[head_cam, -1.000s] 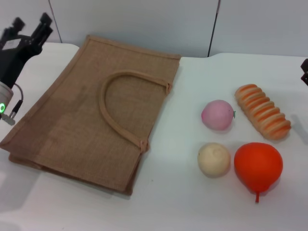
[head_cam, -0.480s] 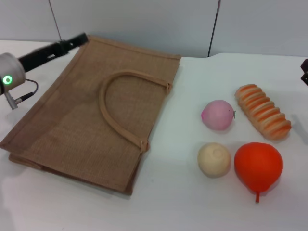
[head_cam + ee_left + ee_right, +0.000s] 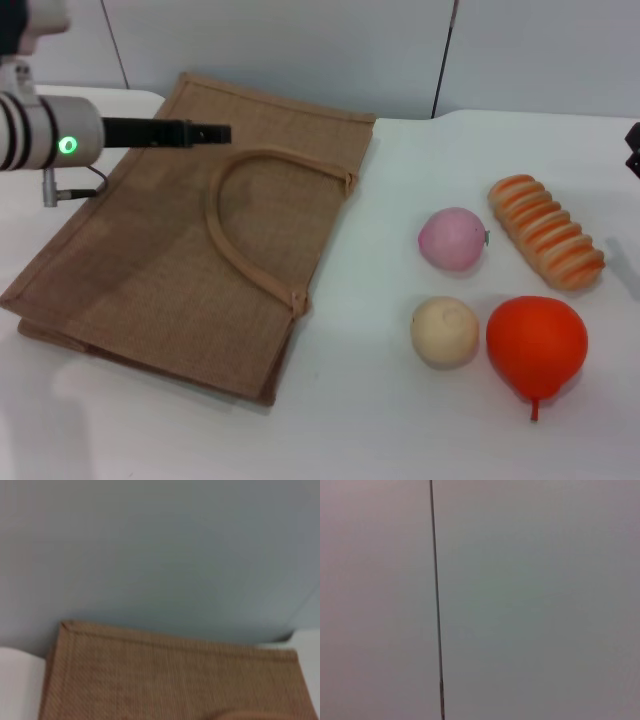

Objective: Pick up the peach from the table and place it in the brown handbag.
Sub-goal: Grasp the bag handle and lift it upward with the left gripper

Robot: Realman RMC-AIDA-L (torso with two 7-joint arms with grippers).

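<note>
The peach (image 3: 452, 239), pink and round, lies on the white table to the right of the brown handbag (image 3: 180, 260). The handbag lies flat on the left half of the table, its looped handle (image 3: 232, 235) on top. Its far edge also shows in the left wrist view (image 3: 170, 680). My left gripper (image 3: 222, 133) reaches in from the left, held slanting down above the bag's far part and pointing right, far from the peach. Only a black bit of my right gripper (image 3: 633, 148) shows at the right edge, parked away from the fruits.
A cream-beige ball (image 3: 445, 331) and an orange-red pear-shaped fruit (image 3: 536, 343) lie in front of the peach. A striped orange bread roll (image 3: 545, 232) lies just right of it. A grey wall (image 3: 300, 50) stands behind the table.
My left arm has swung from the table's far left corner to the right and tipped downward, its gripper now over the bag's far part. The fruits and the bag have not moved.
</note>
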